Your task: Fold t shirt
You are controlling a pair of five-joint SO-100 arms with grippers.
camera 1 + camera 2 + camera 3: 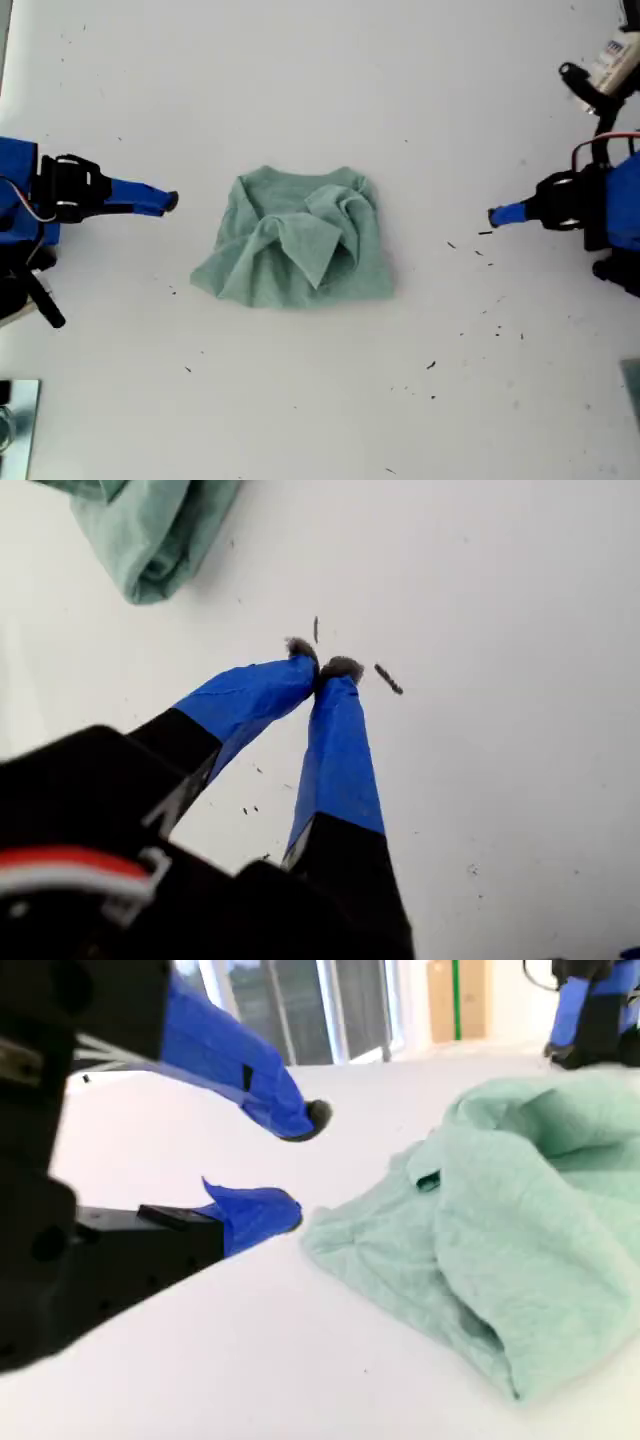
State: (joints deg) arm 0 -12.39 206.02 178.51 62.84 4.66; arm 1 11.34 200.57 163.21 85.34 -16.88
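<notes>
On the exterior view's left, my second gripper (165, 202) waits just off the edge of the t shirt (295, 240), and its own camera shows the jaws a fair way apart with nothing between them (300, 1165). The lower blue tip sits well above the white table (320, 80), so if it pushes in flat it could pass over the cloth and not get under it. Next comes the shirt, lying in the middle of the table, between the two arms. It is bunched up and wrinkly, with a flap folded over on top and a sleeve tucked in, so it is not a neat fold yet. If a gripper pinches the wrong bit, I think it may grab two layers at once and drag the whole bundle, making more of a mess. A pull from one side only could also slide the shirt across the smooth table. On the exterior view's right, my first gripper (497, 215) is well apart from the shirt, and its camera shows the two blue tips pressed together on nothing (325, 667), with small dark specks (388, 678) on the table near them. It must open before it reaches the cloth, or it will just poke and push it
</notes>
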